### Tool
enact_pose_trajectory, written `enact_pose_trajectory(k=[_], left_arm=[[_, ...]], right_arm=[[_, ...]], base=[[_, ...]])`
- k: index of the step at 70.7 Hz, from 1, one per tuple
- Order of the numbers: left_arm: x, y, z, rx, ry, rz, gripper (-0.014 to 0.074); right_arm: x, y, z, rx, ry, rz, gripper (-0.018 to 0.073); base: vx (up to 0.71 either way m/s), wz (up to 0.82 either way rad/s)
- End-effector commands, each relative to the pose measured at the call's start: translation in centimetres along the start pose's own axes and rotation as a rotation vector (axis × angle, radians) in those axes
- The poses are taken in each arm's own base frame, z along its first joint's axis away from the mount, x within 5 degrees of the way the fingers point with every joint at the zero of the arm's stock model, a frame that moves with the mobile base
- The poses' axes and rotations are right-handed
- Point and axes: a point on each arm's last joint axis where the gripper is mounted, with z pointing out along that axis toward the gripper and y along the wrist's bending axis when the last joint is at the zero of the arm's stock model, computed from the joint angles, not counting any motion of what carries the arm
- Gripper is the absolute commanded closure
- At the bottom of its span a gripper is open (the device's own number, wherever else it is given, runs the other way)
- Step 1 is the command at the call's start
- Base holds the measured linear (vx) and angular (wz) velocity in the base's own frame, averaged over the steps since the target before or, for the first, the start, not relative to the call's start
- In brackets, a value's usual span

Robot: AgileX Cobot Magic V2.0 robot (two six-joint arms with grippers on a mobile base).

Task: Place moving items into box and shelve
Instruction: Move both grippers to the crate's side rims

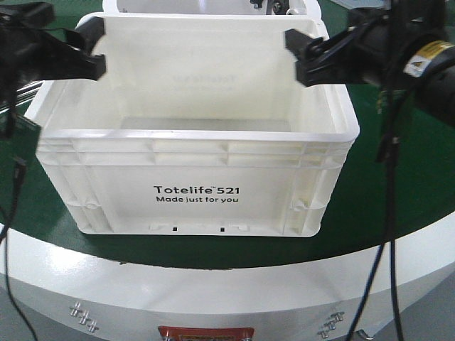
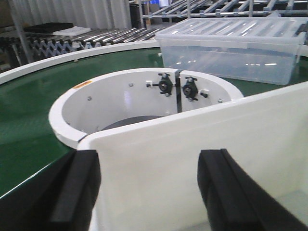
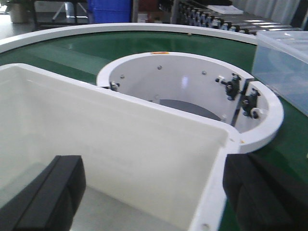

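The box (image 1: 195, 153) is a large white crate with black "Totelife 521" print, standing on the green belt. What shows of its inside holds nothing; the moving items are out of view. My left gripper (image 1: 94, 48) is open and straddles the box's left wall near the far corner. In the left wrist view, the left gripper (image 2: 149, 192) has one finger over the belt and one inside the box (image 2: 192, 144). My right gripper (image 1: 298, 55) is open astride the right wall. The right wrist view shows the right gripper (image 3: 154, 192) with one finger inside the box (image 3: 144, 134) and one outside.
A white ring-shaped hub (image 2: 134, 96) (image 3: 192, 82) rises from the green belt (image 1: 398, 192) just behind the box. A clear lidded plastic bin (image 2: 231, 48) sits on the belt beyond it. Blue bins (image 3: 113, 9) and roller racks stand further back.
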Motion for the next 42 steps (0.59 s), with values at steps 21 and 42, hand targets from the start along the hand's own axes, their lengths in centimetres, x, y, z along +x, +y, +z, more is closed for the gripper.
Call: enact_pose_trajectory(k=[21,42], left_arm=[[-2.0,4.0,-2.7,-0.122,-0.005,-0.087,0.0041],[-3.3,5.0,-1.1,-0.117,0.070,-0.165,0.0065]], right_arm=[[-2.2,-2.7,-2.5,0.090,-0.017,0.023,-0.0017],[-6.3,-3.1,-0.3,0.057,0.165,0.133,-0.0015]], base=[[0.00,0.00],[0.00,0.00]])
